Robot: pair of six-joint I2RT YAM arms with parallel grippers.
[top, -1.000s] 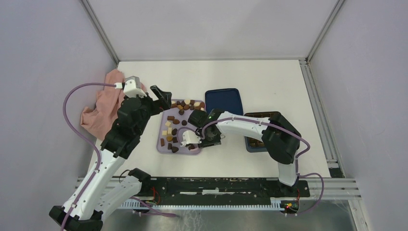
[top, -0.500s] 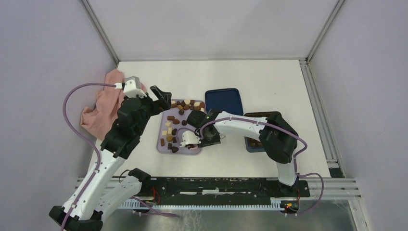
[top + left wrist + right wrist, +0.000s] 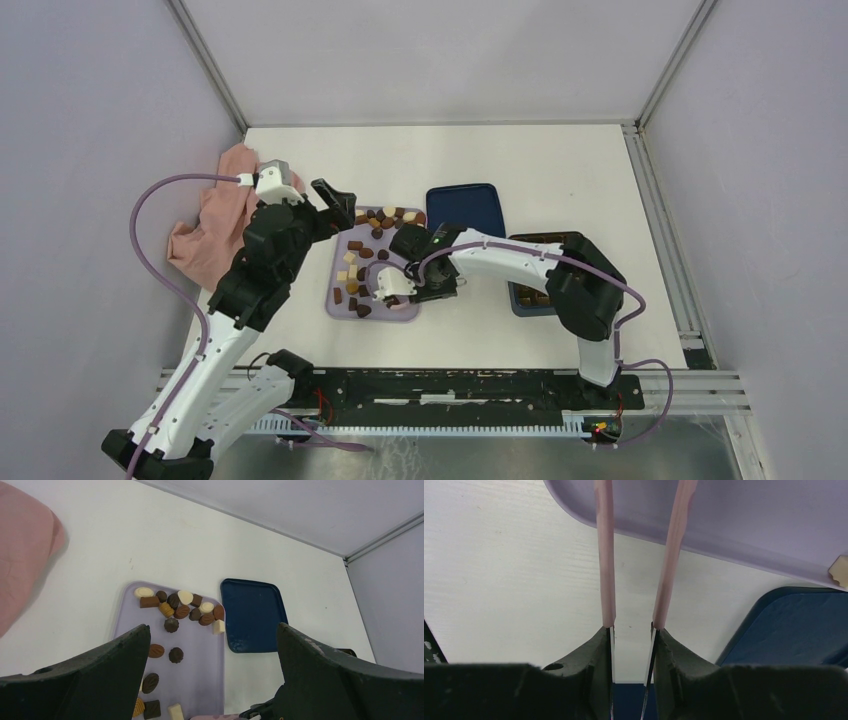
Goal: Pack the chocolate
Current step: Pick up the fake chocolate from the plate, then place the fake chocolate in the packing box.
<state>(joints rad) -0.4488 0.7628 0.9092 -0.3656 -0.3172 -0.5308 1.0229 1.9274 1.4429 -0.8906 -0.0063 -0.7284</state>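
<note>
While loose, chocolate (image 3: 181, 611) on lilac tray (image 3: 200, 652)

**What the Views Keep Back**

In the right wrist view, the right gripper (image 3: 640, 540) holds two pink sticks (image 3: 605, 555) that run off the top edge. Their tips are out of sight, and I cannot tell whether anything sits between them. From above, that gripper is buried under its own wrist at the near right corner of the lilac tray (image 3: 200, 665).

The right arm's elbow covers most of the dark blue box (image 3: 524, 296) near the table's right edge, so its compartments barely show. In the left gripper's own view the bottom edge cuts off the tray's near corners. The picture's left edge cuts off the pink cloth (image 3: 22, 555). From above, the chocolate (image 3: 377, 232) is too small for its shapes to be told.
</note>
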